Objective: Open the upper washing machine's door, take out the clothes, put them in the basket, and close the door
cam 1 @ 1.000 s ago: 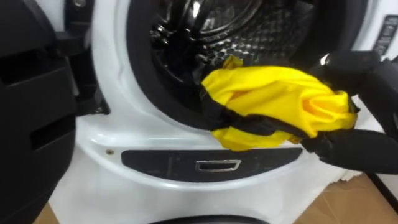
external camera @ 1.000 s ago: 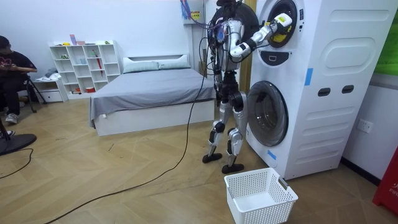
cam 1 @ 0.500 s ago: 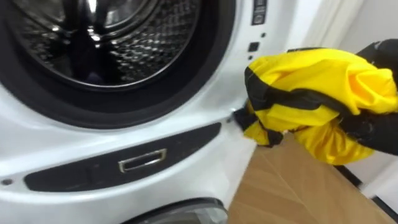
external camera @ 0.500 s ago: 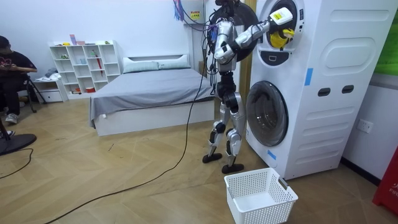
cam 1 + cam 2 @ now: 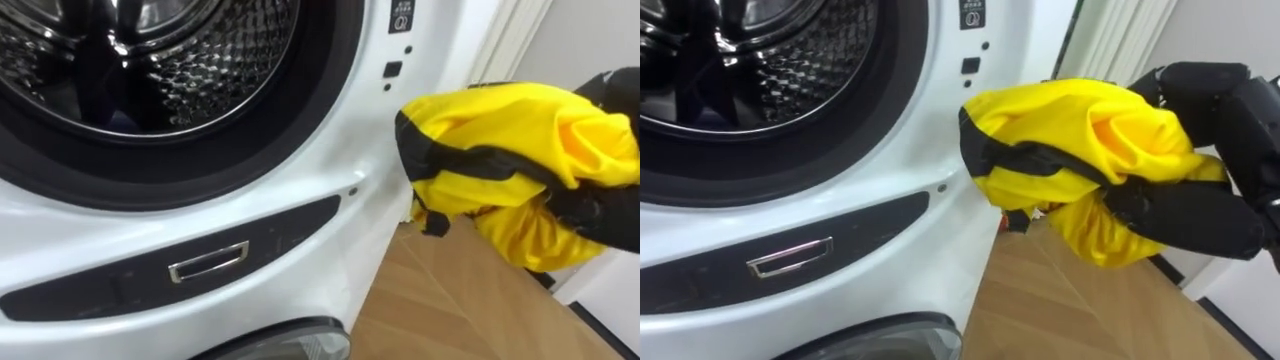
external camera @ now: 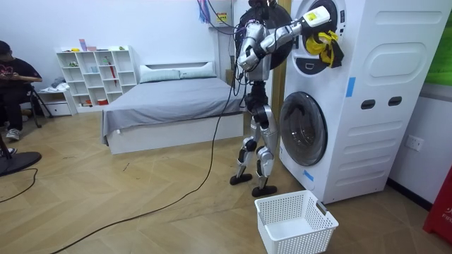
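We see the yellow garment [image 5: 500,160] bunched in the right hand [image 5: 600,210], whose dark fingers curl round it. The bundle lies roughly crosswise, its black-trimmed end toward the washing machine [image 5: 330,150], just right of the open drum [image 5: 150,60]. In the room view its loose ends hang down. Below lie the wooden floor [image 5: 440,300] and a white basket [image 6: 295,222]. The view's right edge cuts off the hand.
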Tool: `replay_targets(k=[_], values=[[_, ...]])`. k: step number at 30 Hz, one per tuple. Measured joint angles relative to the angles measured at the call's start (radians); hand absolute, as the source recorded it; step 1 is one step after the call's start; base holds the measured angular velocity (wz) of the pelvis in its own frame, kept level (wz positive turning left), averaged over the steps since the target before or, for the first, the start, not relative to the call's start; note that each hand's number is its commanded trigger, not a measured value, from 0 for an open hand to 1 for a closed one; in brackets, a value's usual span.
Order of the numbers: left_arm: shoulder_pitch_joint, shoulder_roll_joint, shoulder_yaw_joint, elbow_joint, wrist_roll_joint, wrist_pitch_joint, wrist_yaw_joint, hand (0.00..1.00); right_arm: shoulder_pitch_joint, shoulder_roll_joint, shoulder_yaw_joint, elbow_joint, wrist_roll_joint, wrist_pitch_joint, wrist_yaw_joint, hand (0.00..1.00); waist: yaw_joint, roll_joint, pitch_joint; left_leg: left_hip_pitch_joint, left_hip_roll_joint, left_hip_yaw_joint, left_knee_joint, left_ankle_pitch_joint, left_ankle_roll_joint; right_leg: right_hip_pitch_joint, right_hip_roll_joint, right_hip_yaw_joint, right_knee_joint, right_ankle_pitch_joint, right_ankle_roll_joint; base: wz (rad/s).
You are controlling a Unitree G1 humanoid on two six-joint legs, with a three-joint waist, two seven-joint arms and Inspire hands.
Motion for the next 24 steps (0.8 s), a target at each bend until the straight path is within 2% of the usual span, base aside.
replay_targets(k=[6, 8, 12, 14, 16, 20, 24], values=[[0.001, 0.000, -0.022, 0.005, 0.000, 0.004, 0.000, 0.00, 0.052, 0.001, 0.012, 0.048, -0.001, 0.004, 0.015, 1.00, 0.004, 0.001, 0.0006, 0.007, -0.001, 0.012, -0.006, -0.001, -0.001, 0.003, 0.004, 0.011, 0.001, 0.002, 0.001, -0.04], [0.000, 0.001, -0.045, 0.002, 0.000, 0.007, -0.001, 0.00, 0.075, 0.001, 0.016, 0.090, -0.001, 0.017, 0.024, 1.00, 0.009, 0.002, 0.0011, 0.008, -0.001, 0.017, -0.002, -0.001, -0.001, 0.002, 0.005, 0.016, 0.002, 0.003, 0.002, -0.06], [-0.026, 0.002, -0.067, 0.012, -0.004, 0.036, -0.005, 0.00, 0.105, 0.009, 0.084, 0.233, -0.019, 0.026, 0.022, 1.00, 0.024, 0.006, 0.0022, -0.001, 0.003, 0.029, 0.007, -0.008, -0.001, -0.002, 0.007, 0.022, -0.004, 0.009, 0.005, -0.10], [-0.049, 0.002, -0.115, 0.011, -0.003, 0.046, -0.004, 0.00, 0.143, 0.011, 0.166, 0.360, -0.070, 0.058, 0.022, 1.00, 0.036, 0.019, -0.0017, -0.006, 0.004, 0.032, 0.008, -0.009, 0.000, -0.002, 0.007, 0.027, -0.015, 0.014, 0.007, -0.06], [-0.058, 0.003, -0.159, 0.018, -0.003, 0.048, -0.002, 0.00, 0.145, 0.014, 0.225, 0.453, -0.122, 0.086, 0.020, 1.00, 0.037, 0.034, 0.0008, -0.016, 0.001, 0.030, 0.011, -0.010, 0.002, -0.011, 0.006, 0.033, -0.012, 0.017, 0.011, -0.02], [-0.116, 0.005, -0.193, 0.020, -0.040, 0.055, 0.000, 0.00, 0.135, 0.019, 0.293, 0.693, -0.139, 0.093, 0.003, 1.00, 0.062, 0.058, 0.0011, -0.066, -0.006, 0.034, 0.027, -0.015, 0.011, -0.064, -0.001, 0.033, 0.004, 0.021, 0.020, -0.06], [-0.136, 0.015, -0.206, 0.022, -0.046, 0.059, -0.004, 0.00, 0.071, 0.020, 0.334, 0.816, -0.177, 0.106, -0.023, 1.00, 0.056, 0.070, 0.0035, -0.116, -0.016, 0.039, 0.035, -0.011, 0.018, -0.119, -0.006, 0.040, 0.022, 0.020, 0.027, -0.07]])
